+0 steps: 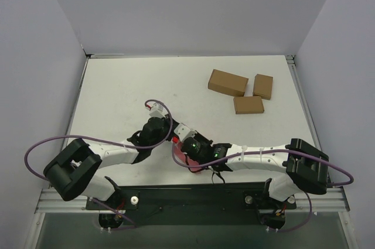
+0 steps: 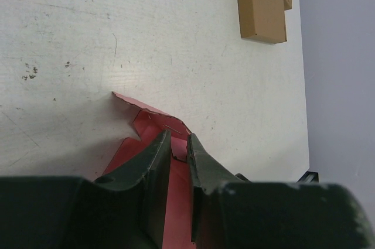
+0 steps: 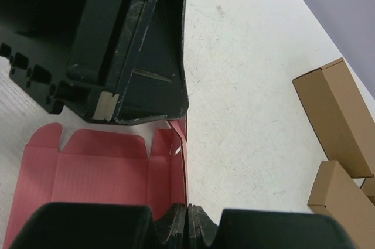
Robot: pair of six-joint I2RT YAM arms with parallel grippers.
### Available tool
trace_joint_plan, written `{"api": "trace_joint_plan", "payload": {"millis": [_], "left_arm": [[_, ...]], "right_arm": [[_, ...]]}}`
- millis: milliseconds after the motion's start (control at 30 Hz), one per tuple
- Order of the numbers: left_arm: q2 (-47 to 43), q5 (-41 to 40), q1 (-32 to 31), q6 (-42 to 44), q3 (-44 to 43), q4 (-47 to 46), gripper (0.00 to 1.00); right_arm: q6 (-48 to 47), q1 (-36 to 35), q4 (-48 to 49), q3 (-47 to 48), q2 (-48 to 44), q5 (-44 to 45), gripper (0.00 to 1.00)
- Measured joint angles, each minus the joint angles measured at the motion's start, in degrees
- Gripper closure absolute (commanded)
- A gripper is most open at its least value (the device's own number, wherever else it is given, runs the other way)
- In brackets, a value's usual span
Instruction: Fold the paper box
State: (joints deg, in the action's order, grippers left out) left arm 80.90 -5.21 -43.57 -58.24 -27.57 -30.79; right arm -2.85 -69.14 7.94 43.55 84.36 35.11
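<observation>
The paper box [image 3: 99, 173] is a pink-red card sheet lying open on the table, with notched tabs along its far edge and one side wall folded upright. My right gripper [image 3: 187, 211] is shut on that upright wall near its end. My left gripper [image 2: 179, 146] is low over the sheet's other end [image 2: 132, 137]. Its jaws stand a narrow gap apart, and a small card tab is held between the tips. In the right wrist view the left gripper's dark fingers [image 3: 146, 55] hang over the far end of the raised wall. In the top view both arms cover most of the paper box [image 1: 198, 169].
Three brown cardboard boxes [image 1: 227, 82] [image 1: 263, 86] [image 1: 248, 105] lie at the back right of the white table. They also show in the wrist views [image 2: 261, 10] [image 3: 334, 114]. The table's right edge [image 2: 302, 85] runs next to a grey wall.
</observation>
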Motion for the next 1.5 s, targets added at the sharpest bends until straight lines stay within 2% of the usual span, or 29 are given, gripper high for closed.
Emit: {"api": "trace_joint_plan", "payload": {"millis": [267,600,867,1067,1267,1500], "left_arm": [[0.0,-2.34,-3.63,-2.21,2.03,-1.49,0.75],[2.12,-2.25,-3.89,-2.36,3.1,-7.37,0.73],[5.14,4.68,-5.09,-1.64,3.34,-10.34,0.6],[1.09,7.34,-2.71,-0.59,6.91,-10.64,0.53],[-5.81,8.11,0.11,7.48,7.78,-8.68,0.47],[-7.1,13.11,0.39,26.97,4.17,-4.35,0.4]], "right_arm": [[-0.17,0.52,-0.35,0.0,0.0,0.02,1.0],[-0.37,0.81,-0.63,0.02,0.0,0.5,1.0],[-0.33,1.64,-0.59,0.02,-0.11,1.01,1.0],[-0.24,1.68,-0.42,0.02,-0.26,0.28,1.0],[0.02,2.08,-0.57,-0.02,-1.01,-1.55,1.0],[0.09,2.91,-0.76,-0.31,-1.9,-4.0,1.0]]}}
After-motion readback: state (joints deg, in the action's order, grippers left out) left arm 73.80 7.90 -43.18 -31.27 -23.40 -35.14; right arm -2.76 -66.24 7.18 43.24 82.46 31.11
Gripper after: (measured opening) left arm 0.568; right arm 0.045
